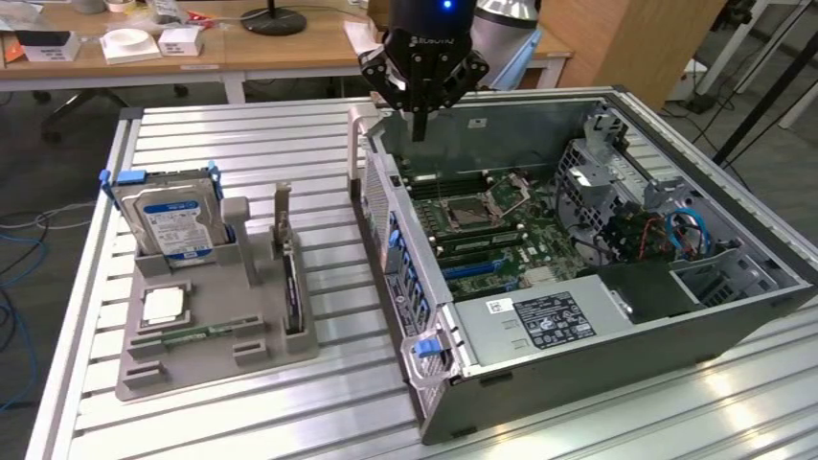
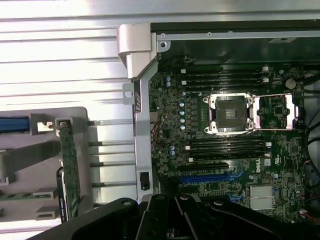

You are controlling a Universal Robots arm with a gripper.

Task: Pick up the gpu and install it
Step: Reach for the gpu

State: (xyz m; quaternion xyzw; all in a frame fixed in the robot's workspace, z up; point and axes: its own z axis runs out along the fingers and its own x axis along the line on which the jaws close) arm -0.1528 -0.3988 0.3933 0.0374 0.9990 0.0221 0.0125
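Task not begun. Left of frame: gpu (image 1: 294,287) stands on edge in its slot in the grey holder (image 1: 192,369) on the tabletop (image 1: 256,134), untouched. Upper centre: pincer (image 1: 419,129) clenched and empty, over the rear corner of the open computer case (image 1: 614,374), well apart from the card. Pick-up and install both remain.

You are looking at a black gripper (image 1: 419,125), and near its fingers the motherboard (image 1: 480,225) is showing dark green, with a bright blue slot (image 2: 207,177) and a silver socket frame (image 2: 253,112). Well aside from the fingers, the gpu (image 1: 293,287) is showing green with a silver bracket, in a plain grey holder (image 1: 192,369). Beside it, the silver hard drive (image 1: 172,225) is wearing a blue-and-white label. The table (image 1: 256,144) is gleaming in silvery ribbed stripes.
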